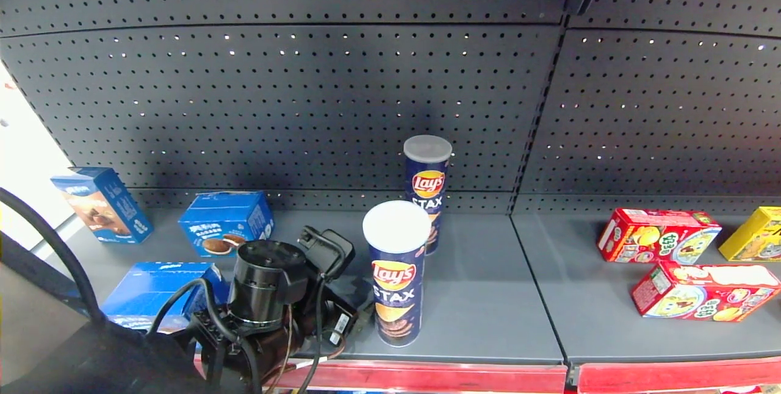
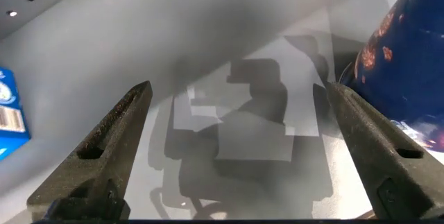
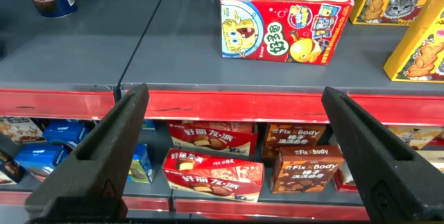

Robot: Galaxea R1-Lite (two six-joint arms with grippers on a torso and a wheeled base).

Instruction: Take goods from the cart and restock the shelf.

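Observation:
Two tall blue chip cans stand upright on the grey shelf (image 1: 482,296): a front can (image 1: 396,272) near the edge and a rear can (image 1: 427,193) by the back panel. My left arm rests low on the shelf, just left of the front can. The left gripper (image 2: 237,89) is open with bare shelf between its fingers, and the blue can (image 2: 402,64) stands just outside one finger. My right gripper (image 3: 234,92) is open and holds nothing, out in front of the shelf's red edge (image 3: 243,102).
Three blue cookie boxes (image 1: 227,222) sit left of the arm. Red boxes (image 1: 656,235) (image 1: 701,290) and a yellow box (image 1: 753,235) lie on the right bay. A lower shelf holds more boxes (image 3: 211,168). A perforated panel backs the shelf.

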